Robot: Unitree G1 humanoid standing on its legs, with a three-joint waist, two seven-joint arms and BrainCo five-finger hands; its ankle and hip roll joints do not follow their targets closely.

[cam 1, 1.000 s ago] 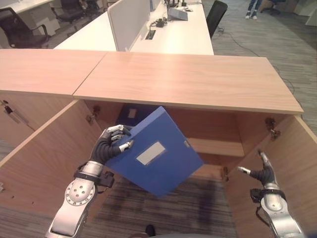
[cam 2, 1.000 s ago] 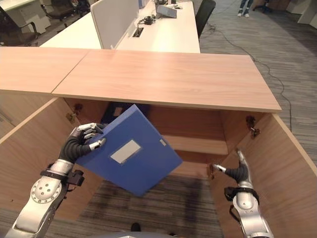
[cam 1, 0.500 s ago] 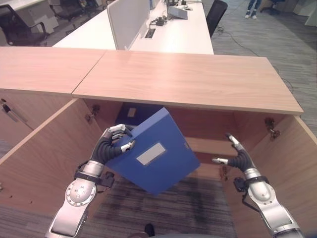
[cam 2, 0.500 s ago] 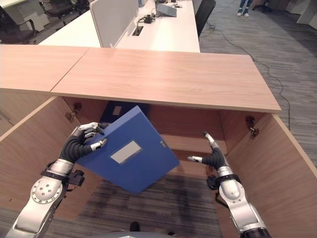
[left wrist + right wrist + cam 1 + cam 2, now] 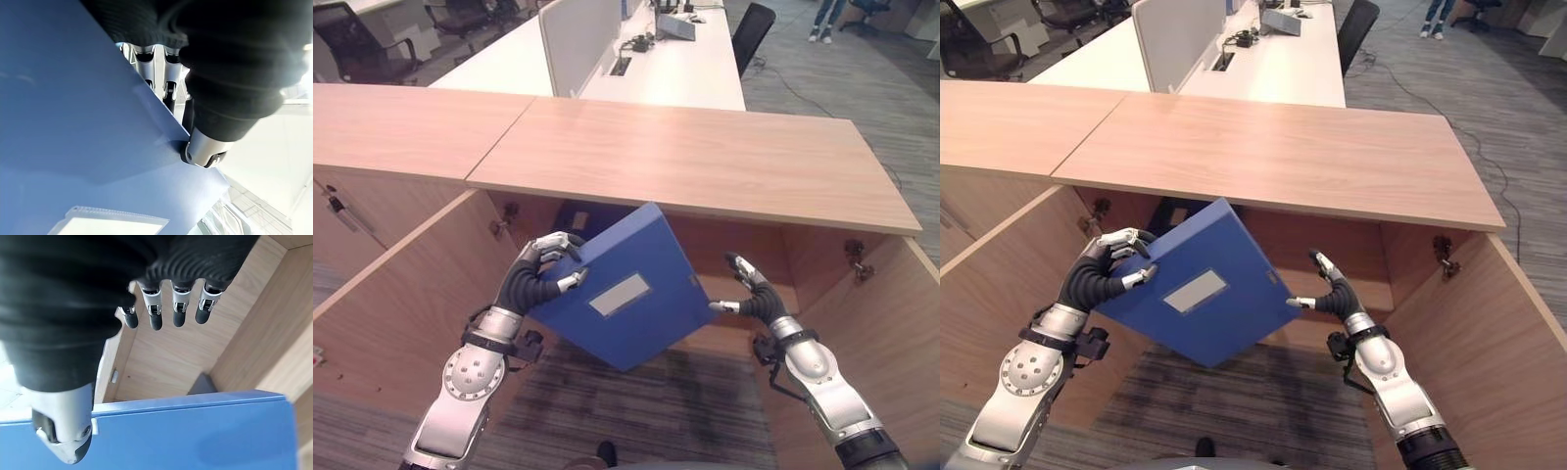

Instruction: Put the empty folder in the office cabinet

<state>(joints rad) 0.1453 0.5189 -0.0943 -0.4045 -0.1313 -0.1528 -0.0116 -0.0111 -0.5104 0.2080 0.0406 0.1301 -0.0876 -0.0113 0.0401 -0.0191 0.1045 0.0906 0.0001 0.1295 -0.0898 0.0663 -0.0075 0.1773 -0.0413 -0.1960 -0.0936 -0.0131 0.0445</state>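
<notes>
Cabinet (image 5: 705, 157) interior behind folder (image 5: 617, 294)

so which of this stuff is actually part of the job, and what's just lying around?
Part of the job:
blue folder, gripped by the left hand
right hand, open at the folder's right edge
open cabinet

Lying around:
dark folder already inside the cabinet
white desk with a divider
office chair

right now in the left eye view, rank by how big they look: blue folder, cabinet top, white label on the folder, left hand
1. Cabinet top, largest.
2. Blue folder.
3. Left hand, curled round the folder's edge.
4. White label, close to the hand in apparent size, so the last two are unsure.
</notes>
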